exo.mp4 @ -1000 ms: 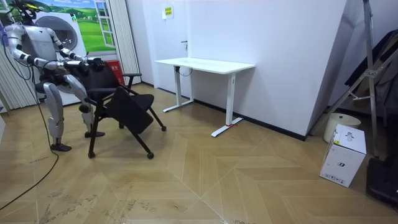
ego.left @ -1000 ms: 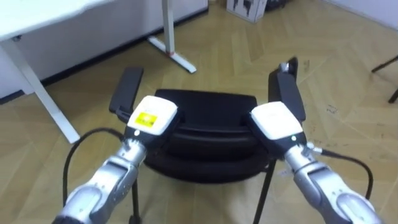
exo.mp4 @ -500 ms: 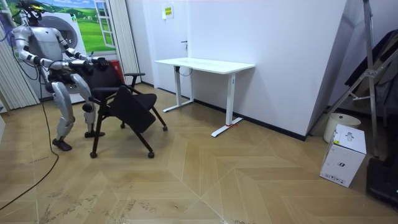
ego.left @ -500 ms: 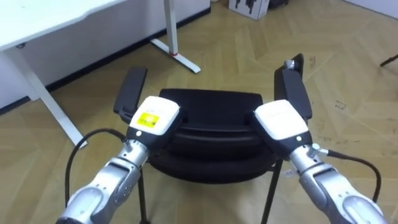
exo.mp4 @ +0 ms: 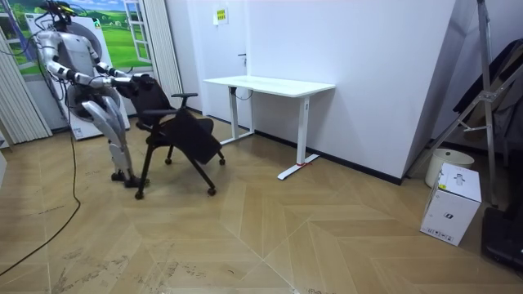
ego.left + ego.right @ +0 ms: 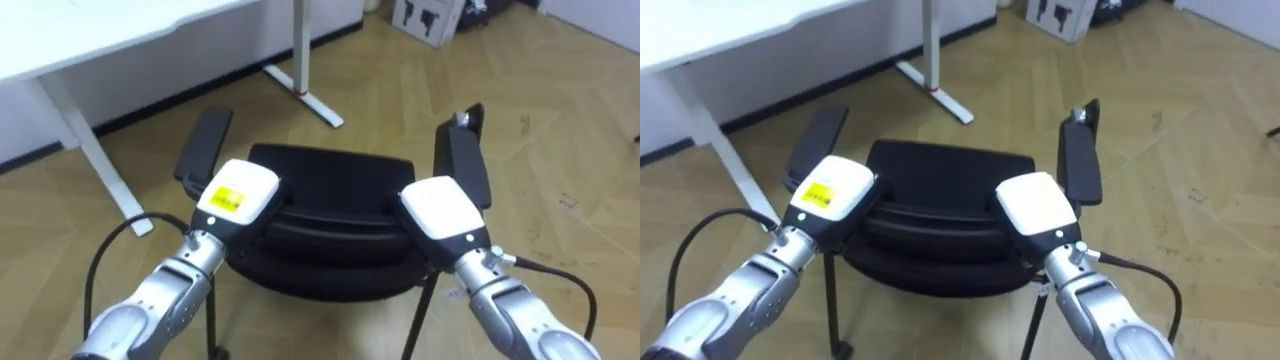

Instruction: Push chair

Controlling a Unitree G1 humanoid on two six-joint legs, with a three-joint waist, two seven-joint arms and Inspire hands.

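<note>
Both arms reached to the top of the black chair point(image 6: 330, 178) backrest, with my left hand point(image 6: 238, 195) at its left end and my right hand point(image 6: 440, 210) at its right end. The fingers were hidden behind the backrest, so I could not tell their grip. The chair stood on the wood floor point(image 6: 560, 150), near the white desk point(image 6: 100, 40) and its foot, with the robot behind it.
</note>
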